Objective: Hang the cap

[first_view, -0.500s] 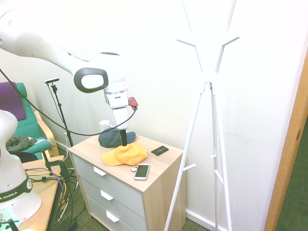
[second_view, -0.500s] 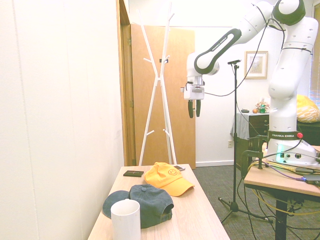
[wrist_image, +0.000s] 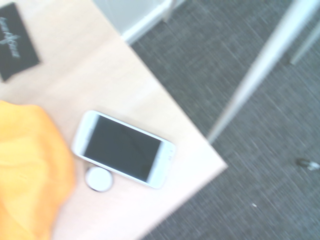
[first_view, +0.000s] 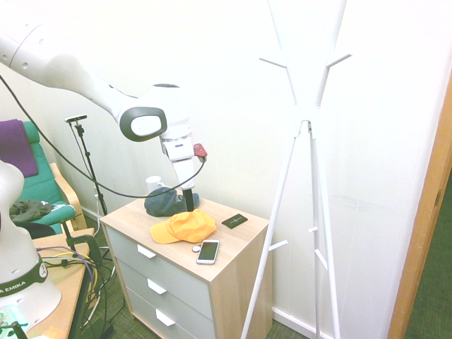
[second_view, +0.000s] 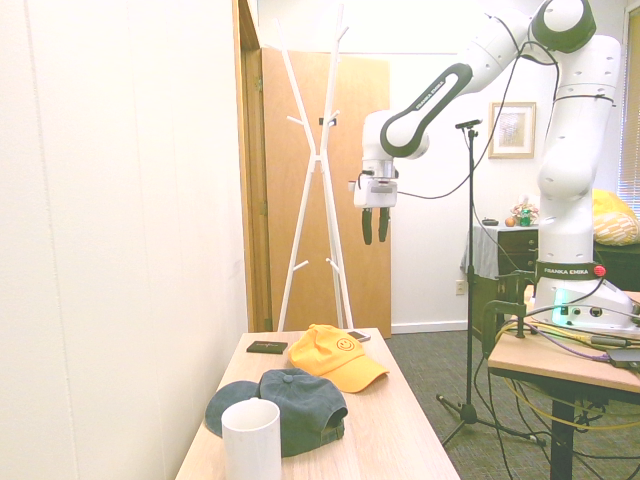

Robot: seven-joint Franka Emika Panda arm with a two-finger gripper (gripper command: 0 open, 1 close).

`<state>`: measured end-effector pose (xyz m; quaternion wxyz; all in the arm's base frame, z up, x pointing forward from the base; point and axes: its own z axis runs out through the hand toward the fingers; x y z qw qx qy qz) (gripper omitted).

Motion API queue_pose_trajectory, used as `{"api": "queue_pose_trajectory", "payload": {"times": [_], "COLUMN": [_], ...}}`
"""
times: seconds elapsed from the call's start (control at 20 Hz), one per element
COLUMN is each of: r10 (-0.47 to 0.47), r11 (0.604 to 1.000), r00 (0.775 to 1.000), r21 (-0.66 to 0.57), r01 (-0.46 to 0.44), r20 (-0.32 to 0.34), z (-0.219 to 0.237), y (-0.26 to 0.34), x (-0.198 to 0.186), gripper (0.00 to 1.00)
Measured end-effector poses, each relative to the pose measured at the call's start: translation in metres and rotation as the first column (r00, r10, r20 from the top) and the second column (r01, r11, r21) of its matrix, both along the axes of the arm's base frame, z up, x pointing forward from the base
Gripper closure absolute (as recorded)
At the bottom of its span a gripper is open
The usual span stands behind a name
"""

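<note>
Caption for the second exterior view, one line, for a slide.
Open end effector hovers above the dresser top holding the orange-yellow cap, navy cap and white mug.

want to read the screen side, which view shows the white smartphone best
The wrist view: the white smartphone appears large there, its whole dark screen visible. The first exterior view shows it whole but small; the second exterior view, only part, behind the orange-yellow cap.

In the second exterior view, the gripper (second_view: pixel 376 225) now hangs slightly lower and nearer the white coat rack (second_view: pixel 318 158), its arm (second_view: pixel 430 105) reaching further out.
</note>
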<state>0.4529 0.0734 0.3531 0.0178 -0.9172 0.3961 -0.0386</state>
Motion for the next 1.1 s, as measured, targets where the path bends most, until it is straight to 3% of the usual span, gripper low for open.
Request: {"api": "queue_pose_trajectory", "payload": {"times": [0.35, 1.1], "r10": [0.048, 0.131], "r11": [0.999, 0.991], "r00": [0.998, 0.989], "r21": [0.025, -0.006], "r01": [-0.047, -0.132], "r20": [-0.029, -0.07], "z": [-0.047, -0.145], "y": [0.081, 0.221], "x": [0.041, 0.085], "gripper": [0.0, 0.0]}}
